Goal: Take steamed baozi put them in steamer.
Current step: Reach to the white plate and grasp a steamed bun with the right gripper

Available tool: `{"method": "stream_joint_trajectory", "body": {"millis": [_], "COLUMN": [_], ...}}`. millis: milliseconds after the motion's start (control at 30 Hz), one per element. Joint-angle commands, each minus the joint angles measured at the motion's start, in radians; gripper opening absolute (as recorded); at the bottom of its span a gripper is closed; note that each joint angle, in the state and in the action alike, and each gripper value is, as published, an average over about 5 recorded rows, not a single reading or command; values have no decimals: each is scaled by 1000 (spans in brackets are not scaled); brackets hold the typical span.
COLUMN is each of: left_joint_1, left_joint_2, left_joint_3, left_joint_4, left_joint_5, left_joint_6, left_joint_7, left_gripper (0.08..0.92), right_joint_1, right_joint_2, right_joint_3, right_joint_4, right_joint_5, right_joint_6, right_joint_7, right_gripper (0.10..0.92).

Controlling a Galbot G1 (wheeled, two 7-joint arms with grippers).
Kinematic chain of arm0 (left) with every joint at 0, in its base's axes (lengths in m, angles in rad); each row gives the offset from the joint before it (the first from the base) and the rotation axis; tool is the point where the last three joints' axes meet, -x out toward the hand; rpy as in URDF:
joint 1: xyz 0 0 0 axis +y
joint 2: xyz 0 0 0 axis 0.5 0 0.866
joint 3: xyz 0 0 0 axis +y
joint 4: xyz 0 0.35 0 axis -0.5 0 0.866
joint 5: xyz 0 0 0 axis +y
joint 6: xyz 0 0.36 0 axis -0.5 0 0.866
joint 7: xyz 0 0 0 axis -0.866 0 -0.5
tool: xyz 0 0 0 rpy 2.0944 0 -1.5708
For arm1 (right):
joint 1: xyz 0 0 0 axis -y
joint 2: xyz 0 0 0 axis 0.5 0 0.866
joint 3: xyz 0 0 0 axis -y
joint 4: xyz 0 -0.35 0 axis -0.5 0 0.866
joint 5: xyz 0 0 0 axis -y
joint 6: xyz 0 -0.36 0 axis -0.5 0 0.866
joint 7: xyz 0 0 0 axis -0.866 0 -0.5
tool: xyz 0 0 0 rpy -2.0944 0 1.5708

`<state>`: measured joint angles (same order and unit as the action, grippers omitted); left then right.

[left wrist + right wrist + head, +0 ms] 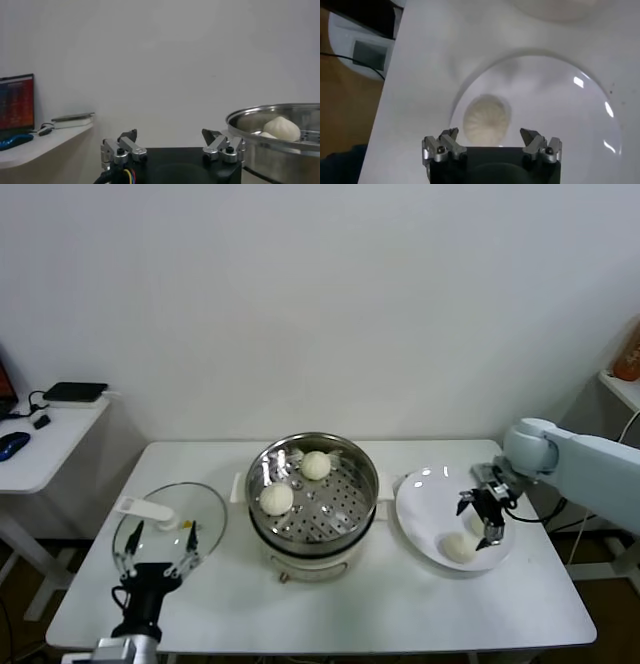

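Left end effector [156, 546] idling at near worktop [400, 604] edge, fingers apart, right end effector [480, 519] hovering spread wide over white plate [420, 489], one baozi [459, 547] lying just below it, second bun [475, 522] partly hidden behind fingers, two baozi [277, 499] sitting in steamer [365, 459] farther left.

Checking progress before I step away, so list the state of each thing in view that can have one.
Steamer: uncovered, two baozi inside.
Baozi in steamer: resting apart on the perforated floor.
Plate: holds two baozi.
Baozi on plate: not gripped.
Glass lid: off, flat on table.
Right gripper: open, above the plate.
Left gripper: open, idle by the lid.
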<state>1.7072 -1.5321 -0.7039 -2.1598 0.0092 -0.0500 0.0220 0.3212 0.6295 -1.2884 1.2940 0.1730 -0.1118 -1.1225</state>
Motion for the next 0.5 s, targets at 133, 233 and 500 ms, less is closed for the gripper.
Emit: {"method": "stream_joint_trajectory", "body": {"millis": [133,233,500], "left_joint_1": [2,4,-1], "left_joint_2": [-1,-2,0], "left_joint_3": [-4,-3,-6], "left_joint_4": [3,8,12], "left_joint_5": [-1,0,-1], "left_joint_6": [0,-3,-2], "left_joint_7": [-1,-1,-1], "left_gripper": [823,823,823], "right_joint_1": [-94,-100,-120], "right_joint_2": [28,38,65], "right_joint_3": [45,49,75], "right_joint_4": [-45,-58,-101], "right_joint_5": [-37,-40,-56], "right_joint_6": [1,3,13], "right_joint_7": [5,10,15], "right_gripper": [823,823,823]}}
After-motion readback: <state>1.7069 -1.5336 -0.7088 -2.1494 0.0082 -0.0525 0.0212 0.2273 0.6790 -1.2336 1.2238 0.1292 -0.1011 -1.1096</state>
